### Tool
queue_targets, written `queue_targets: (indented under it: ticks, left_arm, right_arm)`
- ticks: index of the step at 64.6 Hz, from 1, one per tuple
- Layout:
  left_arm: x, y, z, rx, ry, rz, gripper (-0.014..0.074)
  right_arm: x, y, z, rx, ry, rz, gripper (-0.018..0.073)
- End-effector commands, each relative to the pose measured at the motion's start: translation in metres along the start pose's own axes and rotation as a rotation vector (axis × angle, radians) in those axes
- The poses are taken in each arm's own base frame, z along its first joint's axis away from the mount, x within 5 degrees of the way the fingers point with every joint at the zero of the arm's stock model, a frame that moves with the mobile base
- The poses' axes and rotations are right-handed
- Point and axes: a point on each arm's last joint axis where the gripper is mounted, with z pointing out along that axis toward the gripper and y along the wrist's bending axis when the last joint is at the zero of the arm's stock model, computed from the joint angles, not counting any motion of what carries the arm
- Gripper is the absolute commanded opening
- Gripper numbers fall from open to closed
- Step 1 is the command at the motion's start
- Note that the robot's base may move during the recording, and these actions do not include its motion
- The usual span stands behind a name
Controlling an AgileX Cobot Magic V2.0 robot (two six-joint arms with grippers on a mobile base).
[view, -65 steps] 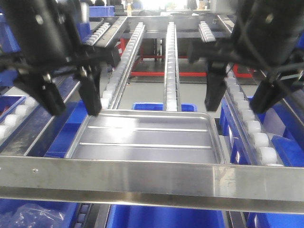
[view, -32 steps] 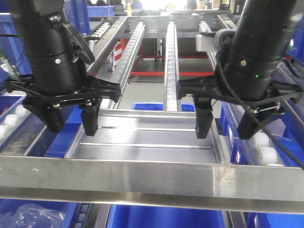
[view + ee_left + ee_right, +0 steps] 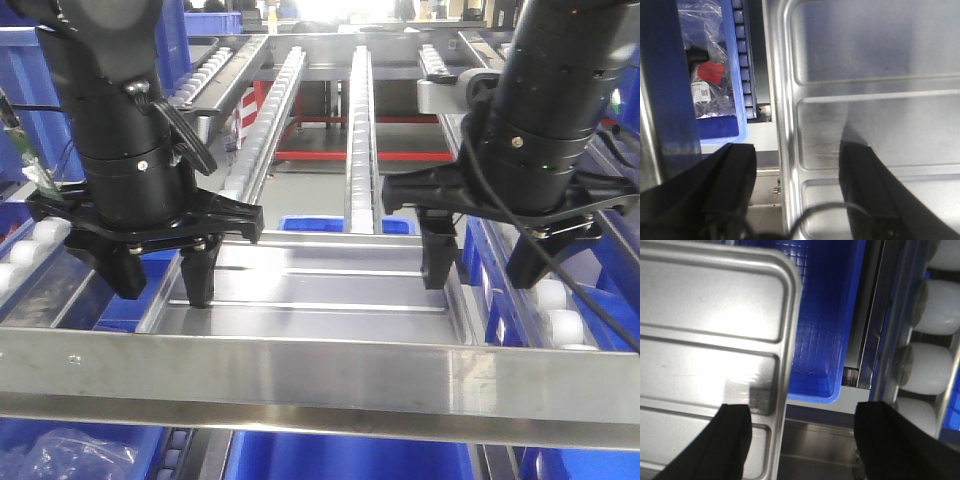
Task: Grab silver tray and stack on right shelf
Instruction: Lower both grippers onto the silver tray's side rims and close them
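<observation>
The silver tray point(image 3: 320, 288), with two long ridges on its floor, lies flat on the middle of the shelf just behind the shelf's broad steel front bar point(image 3: 300, 380). My left gripper point(image 3: 162, 282) is open and straddles the tray's left rim, one finger inside the tray and one outside. The left wrist view shows that rim point(image 3: 785, 100) between the fingers of the left gripper point(image 3: 797, 192). My right gripper point(image 3: 483, 268) is open and straddles the right rim in the same way. In the right wrist view the tray point(image 3: 710, 340) has its rim between the fingers of the right gripper point(image 3: 800, 440).
Sloping rails of white rollers point(image 3: 360, 130) run back from the tray, with more rollers at the right point(image 3: 935, 315). Blue bins sit below the shelf point(image 3: 340, 455) point(image 3: 825, 315). One blue bin holds bagged parts point(image 3: 710, 85).
Both arms have come down and forward. Their open fingers, first above the tray's back corners, now reach down either side of its left and right rims.
</observation>
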Motion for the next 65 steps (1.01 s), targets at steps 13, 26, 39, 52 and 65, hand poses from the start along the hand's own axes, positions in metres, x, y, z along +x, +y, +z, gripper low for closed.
queue_targets:
  ticks: [13,26,39,52,65]
  left_arm:
    - [-0.011,-0.003,-0.021,0.036,-0.087,-0.012,0.0296]
    - [-0.011,-0.004,-0.021,0.047,-0.081,-0.04,0.0296]
    - [-0.011,-0.004,-0.021,0.047,-0.081,-0.049,0.0296]
    - [-0.011,-0.004,-0.021,0.047,-0.081,-0.049,0.0296]
    - [-0.01,-0.004,-0.021,0.043,-0.074,-0.049,0.0296]
  right_arm:
    - [-0.017,0.002,-0.018,-0.048,-0.111,0.004,0.054]
    - [-0.017,0.002,-0.018,-0.048,-0.105,0.009,0.054]
    - [-0.016,0.002,-0.018,-0.042,-0.095,0.01,0.054]
    - [-0.014,0.004,-0.014,-0.039,-0.082,0.002,0.054]
    - [-0.009,0.008,-0.001,-0.027,-0.044,-0.013,0.054]
